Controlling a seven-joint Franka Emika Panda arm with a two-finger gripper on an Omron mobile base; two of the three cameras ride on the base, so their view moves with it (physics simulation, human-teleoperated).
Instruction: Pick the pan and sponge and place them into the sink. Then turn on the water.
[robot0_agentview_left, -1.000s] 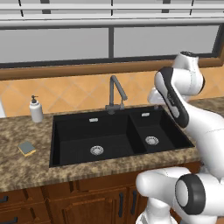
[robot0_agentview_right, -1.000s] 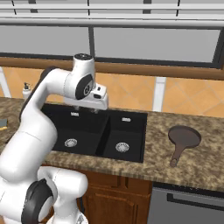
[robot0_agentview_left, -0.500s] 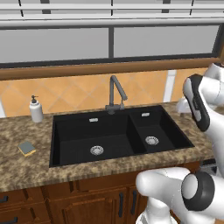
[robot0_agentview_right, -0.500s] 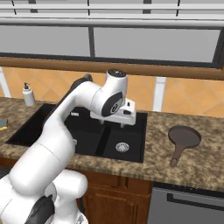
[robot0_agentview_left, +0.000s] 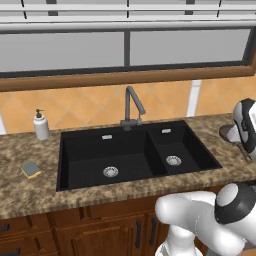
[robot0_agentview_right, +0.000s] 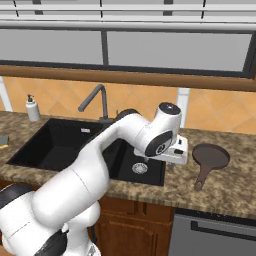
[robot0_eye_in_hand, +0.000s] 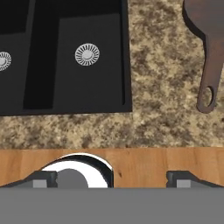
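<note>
- Lying flat on the counter (robot0_agentview_right: 235, 192), the pan (robot0_agentview_right: 211, 156) is seen right of the sink (robot0_agentview_right: 60, 145); its handle is pointed toward the front edge;
- the pan bowl is cut off in the hand view; the gripper (robot0_eye_in_hand: 112, 177) fingers are spread wide, holding nothing.

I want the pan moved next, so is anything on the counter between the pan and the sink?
Nothing visible does. The pan lies on bare granite counter right of the sink; its handle points toward the counter's front edge.

The speckled granite tabletop (robot0_agentview_left: 35, 192) had the black sink (robot0_agentview_left: 137, 152) set into it, sponge (robot0_agentview_left: 31, 169) and soap dispenser (robot0_agentview_left: 41, 125) lying left, dark pan (robot0_agentview_right: 210, 159) off right.
</note>
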